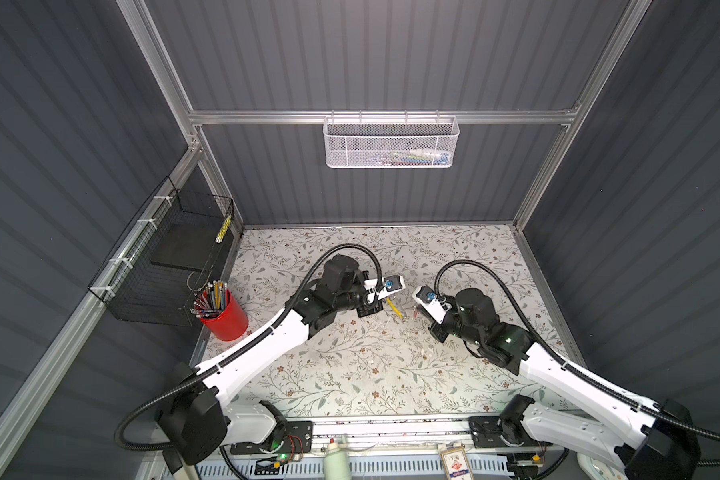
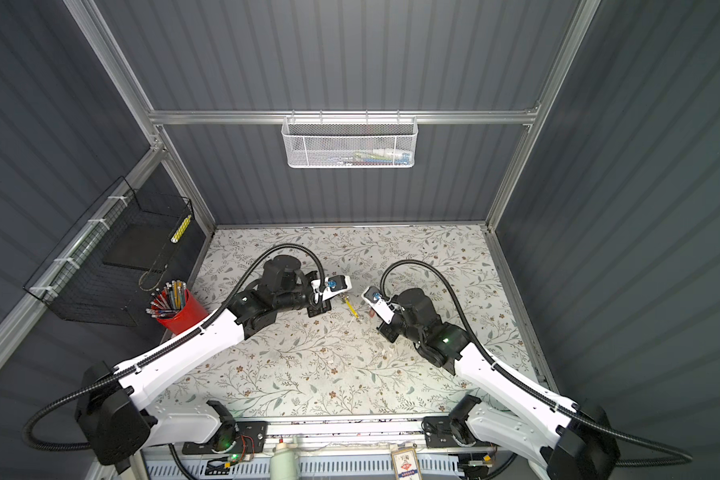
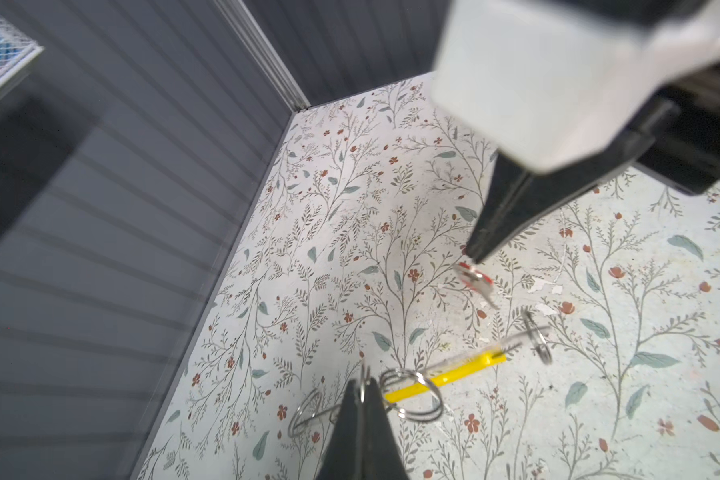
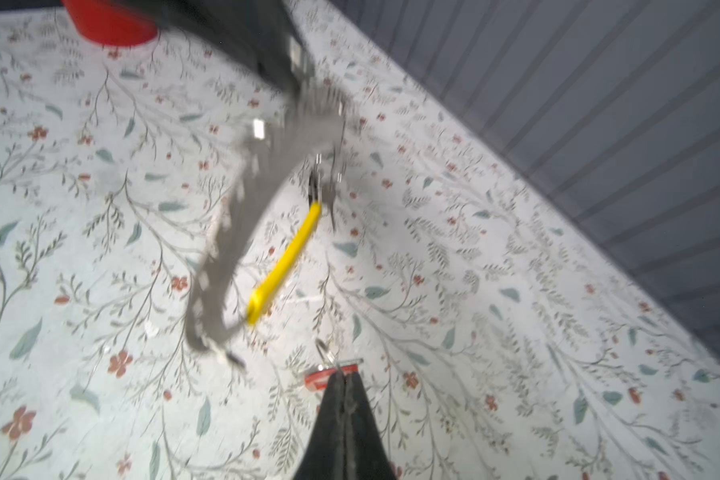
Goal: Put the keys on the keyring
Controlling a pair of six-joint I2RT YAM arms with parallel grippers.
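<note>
The keyring (image 3: pixel 445 378) is a thin grey hoop with a yellow segment, held well above the floral table. My left gripper (image 3: pixel 362 384) is shut on its wire, beside small split rings (image 3: pixel 412 395) that hang on it. The yellow segment also shows in both top views (image 1: pixel 395 308) (image 2: pixel 350 307) and in the right wrist view (image 4: pixel 285 262), where the grey part is blurred. My right gripper (image 4: pixel 344 374) is shut on a red-tagged key (image 4: pixel 319 379), a short way from the hoop's open end. The left wrist view shows that key (image 3: pixel 472 277) hanging under the right gripper (image 3: pixel 476 255).
A red cup of pens (image 1: pixel 225 316) stands at the table's left edge, next to a black wire basket (image 1: pixel 163 266) on the side wall. A white mesh basket (image 1: pixel 391 143) hangs on the back wall. Grey panel walls enclose the table (image 1: pixel 350 374).
</note>
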